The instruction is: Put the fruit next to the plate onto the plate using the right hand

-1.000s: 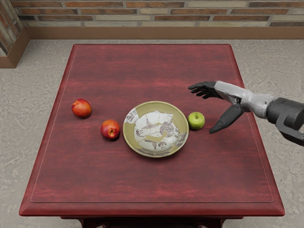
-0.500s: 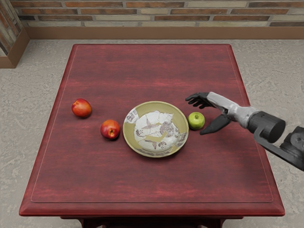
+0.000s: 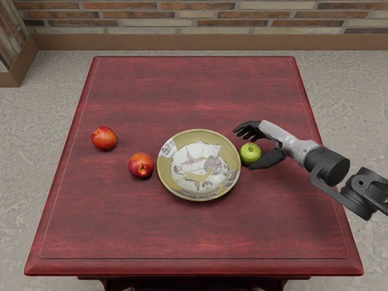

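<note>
A small green apple [image 3: 250,153] rests on the red table just right of the patterned olive-rimmed plate [image 3: 225,149]. My right hand [image 3: 254,145] is at the apple, fingers spread behind it and the thumb in front of it on the right, open around it without a closed grasp. A red apple [image 3: 140,164] lies close to the plate's left rim. Another red fruit [image 3: 104,137] sits farther left. My left hand is out of view.
The right forearm [image 3: 321,162] comes in from the right edge over the table's right side. A brick wall runs along the back, and the table's [image 3: 194,85] far half holds nothing else.
The right hand has come down and leftward from above the table's right side until its fingers and thumb bracket the green apple. The fruits and plate have not moved.
</note>
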Controlling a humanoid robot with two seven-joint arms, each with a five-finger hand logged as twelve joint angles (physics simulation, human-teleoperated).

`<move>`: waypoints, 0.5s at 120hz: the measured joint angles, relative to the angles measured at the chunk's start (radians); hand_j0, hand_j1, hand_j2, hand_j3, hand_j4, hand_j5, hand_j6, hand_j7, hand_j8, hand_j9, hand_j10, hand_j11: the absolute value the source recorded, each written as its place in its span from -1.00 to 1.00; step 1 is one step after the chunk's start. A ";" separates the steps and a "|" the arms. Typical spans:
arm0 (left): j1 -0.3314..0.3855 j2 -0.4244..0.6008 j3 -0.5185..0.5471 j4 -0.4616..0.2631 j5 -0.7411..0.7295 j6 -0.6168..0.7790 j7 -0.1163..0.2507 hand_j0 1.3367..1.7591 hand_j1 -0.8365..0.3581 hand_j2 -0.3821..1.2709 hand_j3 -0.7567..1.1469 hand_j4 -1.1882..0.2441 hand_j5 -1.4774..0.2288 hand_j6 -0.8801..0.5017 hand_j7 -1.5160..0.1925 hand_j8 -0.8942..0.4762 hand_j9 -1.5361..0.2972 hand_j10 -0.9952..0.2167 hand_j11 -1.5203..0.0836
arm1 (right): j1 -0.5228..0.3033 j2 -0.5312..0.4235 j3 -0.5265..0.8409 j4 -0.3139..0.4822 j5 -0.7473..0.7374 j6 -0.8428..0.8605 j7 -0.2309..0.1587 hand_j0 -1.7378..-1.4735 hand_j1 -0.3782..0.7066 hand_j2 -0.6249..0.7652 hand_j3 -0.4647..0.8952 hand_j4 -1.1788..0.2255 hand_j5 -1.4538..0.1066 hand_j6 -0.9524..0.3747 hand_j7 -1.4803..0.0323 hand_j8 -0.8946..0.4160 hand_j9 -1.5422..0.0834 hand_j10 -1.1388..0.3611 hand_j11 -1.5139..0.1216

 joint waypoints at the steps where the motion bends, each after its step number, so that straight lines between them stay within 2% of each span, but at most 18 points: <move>1: 0.000 0.000 0.000 0.000 0.000 0.000 0.000 0.52 0.49 -0.48 -0.21 0.32 0.36 -0.08 0.40 -0.05 0.33 0.24 0.50 | 0.000 0.001 -0.001 -0.001 0.000 0.000 0.001 -0.40 -0.16 -0.20 -0.32 0.17 0.27 -0.11 0.34 -0.19 0.32 0.04 0.28; 60: 0.000 0.000 0.000 0.000 0.000 0.000 0.000 0.52 0.49 -0.48 -0.21 0.32 0.36 -0.08 0.40 -0.05 0.33 0.24 0.50 | -0.004 0.016 -0.023 -0.034 -0.005 -0.003 0.049 -0.40 0.09 -0.19 -0.32 0.00 0.07 -0.29 0.14 -0.34 0.14 -0.10 0.09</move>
